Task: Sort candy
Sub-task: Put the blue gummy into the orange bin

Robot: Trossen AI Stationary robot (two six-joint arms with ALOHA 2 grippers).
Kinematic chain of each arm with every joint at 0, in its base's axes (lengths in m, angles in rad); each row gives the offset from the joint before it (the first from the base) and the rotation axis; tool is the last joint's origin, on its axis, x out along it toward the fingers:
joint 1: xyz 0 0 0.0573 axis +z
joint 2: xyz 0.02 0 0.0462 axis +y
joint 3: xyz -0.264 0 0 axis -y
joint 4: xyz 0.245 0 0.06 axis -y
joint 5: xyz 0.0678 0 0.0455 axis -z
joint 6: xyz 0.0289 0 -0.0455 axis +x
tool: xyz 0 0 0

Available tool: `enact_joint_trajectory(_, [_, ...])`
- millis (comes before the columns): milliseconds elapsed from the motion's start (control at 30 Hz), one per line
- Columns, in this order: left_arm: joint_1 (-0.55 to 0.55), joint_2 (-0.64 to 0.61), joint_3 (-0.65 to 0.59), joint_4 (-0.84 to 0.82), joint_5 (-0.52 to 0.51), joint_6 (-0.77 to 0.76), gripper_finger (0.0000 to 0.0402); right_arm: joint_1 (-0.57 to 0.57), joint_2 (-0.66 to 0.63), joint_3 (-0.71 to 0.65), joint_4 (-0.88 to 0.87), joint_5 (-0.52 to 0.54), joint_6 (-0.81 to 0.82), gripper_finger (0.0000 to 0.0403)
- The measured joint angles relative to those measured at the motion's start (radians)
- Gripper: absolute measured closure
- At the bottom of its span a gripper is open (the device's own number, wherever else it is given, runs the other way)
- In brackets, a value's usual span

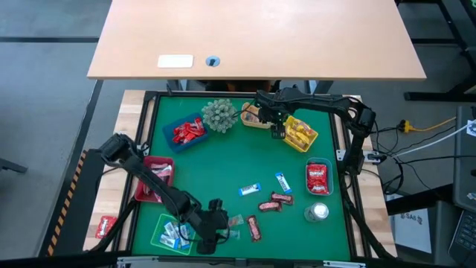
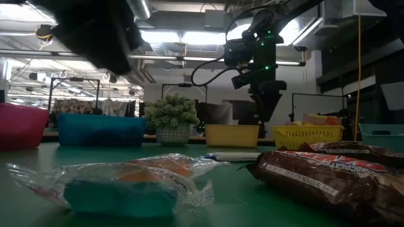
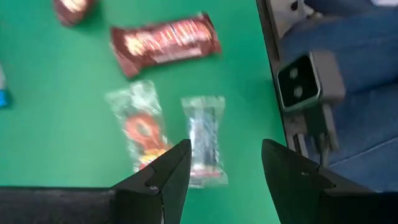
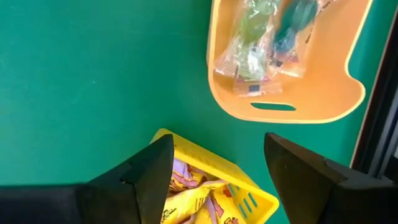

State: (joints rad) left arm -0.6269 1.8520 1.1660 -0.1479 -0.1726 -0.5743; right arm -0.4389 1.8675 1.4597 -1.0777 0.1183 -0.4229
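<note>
Green bench: I hold left pincer spread over loose candy; right pincer spread above yellow basket, frame top.

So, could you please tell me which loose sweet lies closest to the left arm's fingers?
The clear-wrapped sweet with dark contents, directly ahead between the open fingers; the clear one with red-orange filling lies beside it, off-centre.

A green mat is covering the worktop. Near its far edge a blue tray is showing red candy, beside a grey-green spiky plant ball, an orange tray and a yellow basket. By the near edge brown wrappers and clear silvery ones are lying, with blue-white packets beyond
</note>
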Motion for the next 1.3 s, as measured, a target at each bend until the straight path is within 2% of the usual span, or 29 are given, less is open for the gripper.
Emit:
enact_joint_trajectory(133, [-0.022, 0.061, 0.0, 0.045, -0.003, 0.0, 0.022, 0.0, 0.0, 0.0, 0.003, -0.006, 0.0, 0.0154])
enact_joint_trajectory(300, [-0.035, 0.11, 0.0, 0.053, -0.054, 0.0, 0.022, 0.0, 0.0, 0.0, 0.004, -0.006, -0.001, 0.0154])
enact_joint_trajectory(667, [-0.035, 0.163, -0.001, 0.051, -0.079, 0.018, 0.022, 0.001, -0.027, 0.0, -0.031, -0.006, -0.005, 0.0155])
enact_joint_trajectory(833, [-0.034, 0.163, -0.001, 0.042, -0.08, 0.035, 0.0241, 0.001, -0.084, 0.0, -0.074, -0.008, 0.01, 0.0155])
enact_joint_trajectory(933, [-0.032, 0.164, -0.001, 0.039, -0.08, 0.034, 0.0267, 0.012, -0.121, 0.0, -0.084, -0.095, 0.072, 0.0155])
enact_joint_trajectory(1133, [-0.031, 0.164, -0.001, 0.037, -0.078, 0.029, 0.0326, 0.102, -0.16, 0.0, -0.084, -0.402, 0.13, 0.0155])
enact_joint_trajectory(1200, [-0.031, 0.164, -0.001, 0.037, -0.067, 0.029, 0.0346, 0.153, -0.161, 0.0, -0.084, -0.449, 0.131, 0.0155])
enact_joint_trajectory(1300, [-0.024, 0.162, -0.001, 0.038, -0.035, 0.027, 0.0376, 0.243, -0.161, 0.0, -0.091, -0.463, 0.14, 0.0155])
